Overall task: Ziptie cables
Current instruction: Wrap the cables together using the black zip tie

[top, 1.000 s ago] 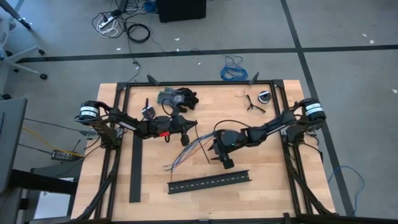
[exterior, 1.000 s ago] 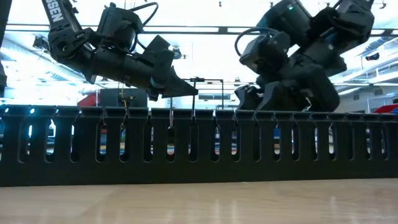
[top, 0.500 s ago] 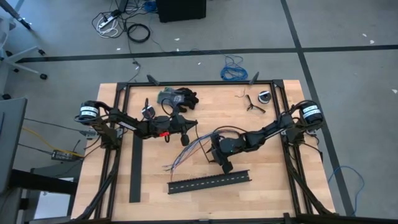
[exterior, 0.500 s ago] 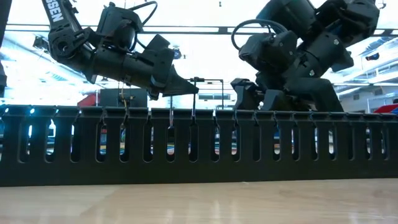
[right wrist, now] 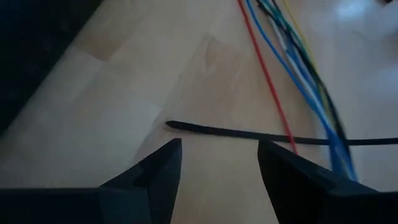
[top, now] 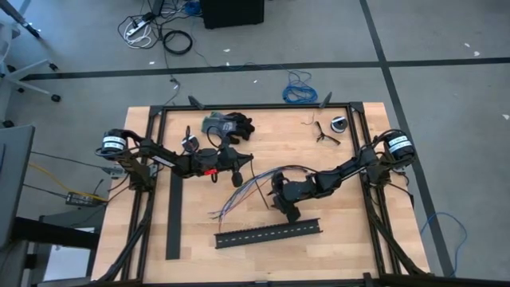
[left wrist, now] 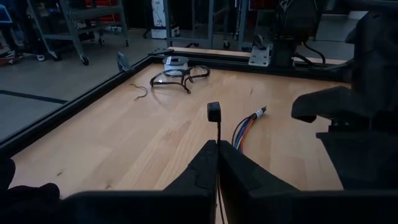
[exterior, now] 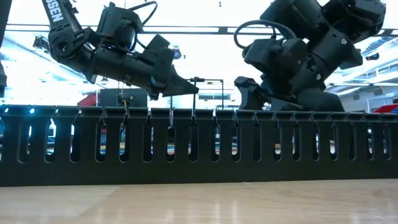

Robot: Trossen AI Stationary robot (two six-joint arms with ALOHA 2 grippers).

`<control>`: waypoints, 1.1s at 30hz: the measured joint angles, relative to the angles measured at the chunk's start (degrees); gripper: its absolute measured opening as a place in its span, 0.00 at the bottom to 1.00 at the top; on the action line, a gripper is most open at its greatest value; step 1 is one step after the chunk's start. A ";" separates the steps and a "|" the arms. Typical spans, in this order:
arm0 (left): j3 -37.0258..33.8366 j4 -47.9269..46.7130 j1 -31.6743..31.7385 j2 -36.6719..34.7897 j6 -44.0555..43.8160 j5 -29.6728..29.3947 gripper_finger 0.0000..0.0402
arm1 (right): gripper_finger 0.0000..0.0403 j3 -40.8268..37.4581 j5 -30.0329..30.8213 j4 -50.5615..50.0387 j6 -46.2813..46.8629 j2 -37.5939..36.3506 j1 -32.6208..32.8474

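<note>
Blue, grey, white and green cables (top: 243, 194) lie loose on the table (top: 351, 239) between your two arms, their long axis running diagonally in the high view: bundled end up beside the right arm, splayed ends down toward the slotted channel (top: 268, 233). Your right gripper (top: 287, 209) sits low just beside the bundle, on the side away from the left arm, and is judged the nearer of the two to the cables' middle. Its jaws stand apart, holding nothing; in the right wrist view the fingers (right wrist: 152, 171) frame bare wood, with a thin black strip, probably a ziptie (right wrist: 214, 132), lying just ahead of them and crossing under the coloured wires. The strip's long axis runs across the jaw gap, and it lies roughly square to the cables. Your left gripper hovers to the left of the bundled end with jaws shut on a thin black upright strip with a small square head (left wrist: 213, 111), which appears to be the head end of the same ziptie; the cable tips show beyond it. The coming move turns on this: the flat strip lies directly ahead of your right jaws, so a short advance and descent should bring it between the fingers.
</note>
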 joint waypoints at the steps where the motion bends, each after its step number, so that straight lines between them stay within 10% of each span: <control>1: 0.00 -0.01 0.00 0.00 0.00 0.00 0.00 | 0.51 0.00 0.21 0.01 -0.66 0.00 -0.01; 33: 0.00 -0.43 0.02 0.00 0.02 0.01 0.00 | 0.46 4.59 0.13 0.92 -2.14 7.19 -0.52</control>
